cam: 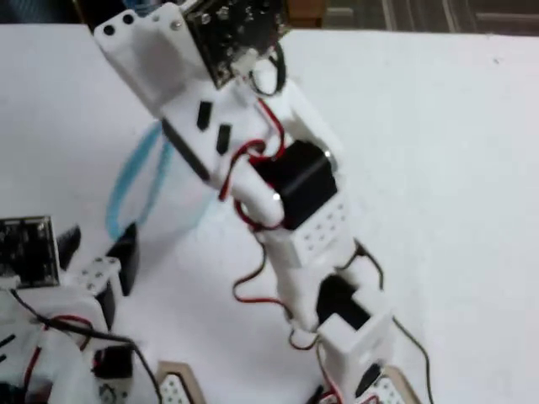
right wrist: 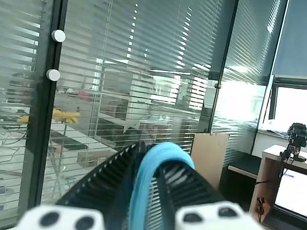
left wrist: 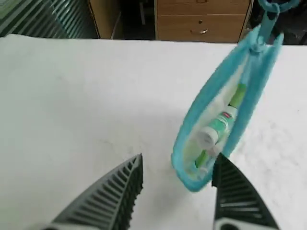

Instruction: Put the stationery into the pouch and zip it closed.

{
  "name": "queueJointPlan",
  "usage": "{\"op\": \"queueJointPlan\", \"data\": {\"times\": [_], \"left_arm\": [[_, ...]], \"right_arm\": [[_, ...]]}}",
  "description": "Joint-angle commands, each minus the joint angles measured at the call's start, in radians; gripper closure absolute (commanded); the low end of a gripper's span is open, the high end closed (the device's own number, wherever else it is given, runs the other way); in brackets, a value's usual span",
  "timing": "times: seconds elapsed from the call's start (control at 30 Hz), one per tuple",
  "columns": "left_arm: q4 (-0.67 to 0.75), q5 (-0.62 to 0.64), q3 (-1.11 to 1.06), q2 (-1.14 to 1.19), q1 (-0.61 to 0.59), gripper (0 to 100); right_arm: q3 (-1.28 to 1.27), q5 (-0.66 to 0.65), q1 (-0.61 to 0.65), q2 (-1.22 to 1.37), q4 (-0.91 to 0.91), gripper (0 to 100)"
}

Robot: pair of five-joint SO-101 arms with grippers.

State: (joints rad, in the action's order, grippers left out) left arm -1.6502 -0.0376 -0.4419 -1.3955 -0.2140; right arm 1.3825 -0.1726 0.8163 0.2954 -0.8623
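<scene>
Gaping wide above the white surface (left wrist: pixel 72 96), the left arm's fingers (left wrist: pixel 122 191) frame the lower end of the blue pouch (left wrist: pixel 264 67), whose mouth stands open with the stationery (left wrist: pixel 218 127) showing inside. The risk, on this evidence: a grip closed off-centre could nudge the pouch sideways instead of pinning it. A tilted, open mouth could also let the contents slide out, and with the base unheld, any pull to close it would likely drag the whole pouch along. That lower end sits close by one finger and well apart from the other; whether it touches cannot be told. Farther off, the pouch rises at a slant to its blue loop (right wrist: pixel 156 163), pinched between the right arm's fingers (right wrist: pixel 100 182), clamped tight and holding that end up.
</scene>
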Motion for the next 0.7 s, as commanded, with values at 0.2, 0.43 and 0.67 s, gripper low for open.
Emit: {"op": "queueJointPlan", "data": {"times": [0.2,0.43,0.67], "left_arm": [[-0.094,0.063,0.141,0.01,0.186,75],[0.008,0.064,0.04,0.01,0.211,76],[0.175,-0.044,-0.241,0.059,0.203,79]], "right_arm": [[0.043,-0.011,0.03,-0.035,-0.004,98.3],[0.04,-0.011,0.051,-0.047,-0.004,98.3],[0.035,-0.011,0.073,-0.131,-0.039,98.3]]}}
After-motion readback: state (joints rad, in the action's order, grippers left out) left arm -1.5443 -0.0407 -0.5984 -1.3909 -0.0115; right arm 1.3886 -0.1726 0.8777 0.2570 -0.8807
